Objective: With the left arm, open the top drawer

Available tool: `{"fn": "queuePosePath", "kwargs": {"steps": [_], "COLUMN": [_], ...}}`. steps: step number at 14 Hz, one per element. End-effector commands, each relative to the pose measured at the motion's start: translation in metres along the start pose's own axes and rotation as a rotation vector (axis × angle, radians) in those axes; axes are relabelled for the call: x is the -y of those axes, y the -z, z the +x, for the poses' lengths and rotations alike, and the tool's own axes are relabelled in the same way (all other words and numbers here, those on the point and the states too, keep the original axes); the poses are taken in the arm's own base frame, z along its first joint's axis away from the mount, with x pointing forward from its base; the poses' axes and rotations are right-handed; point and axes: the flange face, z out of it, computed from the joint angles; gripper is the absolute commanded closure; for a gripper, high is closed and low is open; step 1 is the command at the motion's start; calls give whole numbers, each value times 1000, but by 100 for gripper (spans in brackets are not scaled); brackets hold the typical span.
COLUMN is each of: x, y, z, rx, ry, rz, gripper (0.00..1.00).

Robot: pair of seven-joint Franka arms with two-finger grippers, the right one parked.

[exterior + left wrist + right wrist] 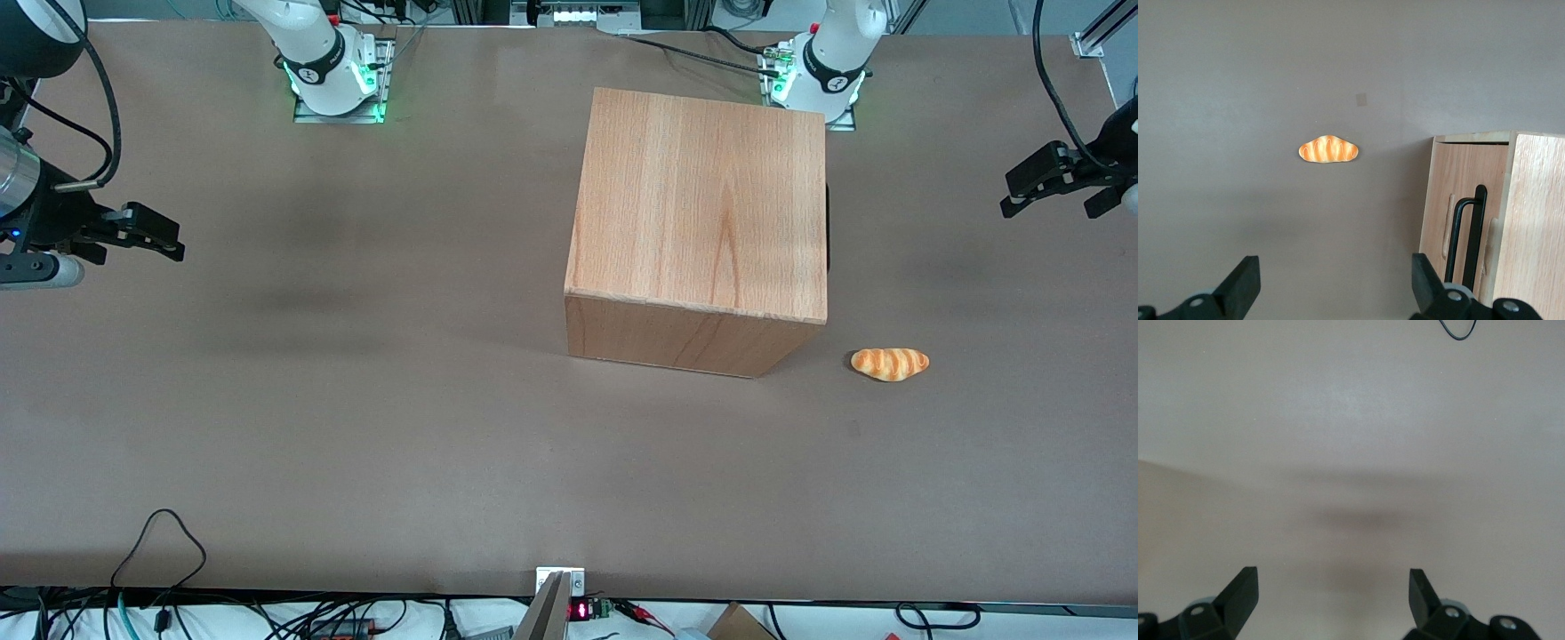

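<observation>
From the wrist camera of the left arm (1122, 124), the gripper (1331, 287) shows its two black fingers (1241, 283) spread wide apart, with nothing between them and nothing touching either pad. It hangs in the air above the brown table (356, 427), at the working arm's end of it, well apart from the wooden cabinet (702, 213).

Past the fingertips in that wrist view lies a small toy croissant (1328, 149), orange with pale stripes, flat on the tabletop and clear of the gripper. Beside it stands the cabinet's front face, where the top drawer (1461, 200) sits closed, its front panel flush with the cabinet frame. A long slim black handle (1469, 233) runs along that panel; one gripper finger appears close to it in the wrist view, but there is no contact.

In the front view the croissant (890, 364) rests just beside the cabinet's nearer corner, toward the working arm's end of the table and nearer the front camera than the gripper (1053, 188). The cabinet stands upright on the table as a plain light-wood box, its drawer front turned toward the working arm's end, so only a dark sliver of the handle shows along that edge.
</observation>
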Motion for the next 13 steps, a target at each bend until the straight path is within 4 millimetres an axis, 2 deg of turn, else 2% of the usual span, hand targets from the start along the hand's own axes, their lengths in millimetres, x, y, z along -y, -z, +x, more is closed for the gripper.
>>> {"fn": "queuePosePath", "kwargs": {"steps": [1, 6, 13], "x": [3, 4, 4], "y": [9, 16, 3], "z": [-3, -2, 4], "rx": [-7, -18, 5], "ry": [-22, -22, -22], "rz": [-12, -13, -14], "gripper": [0, 0, 0]}}
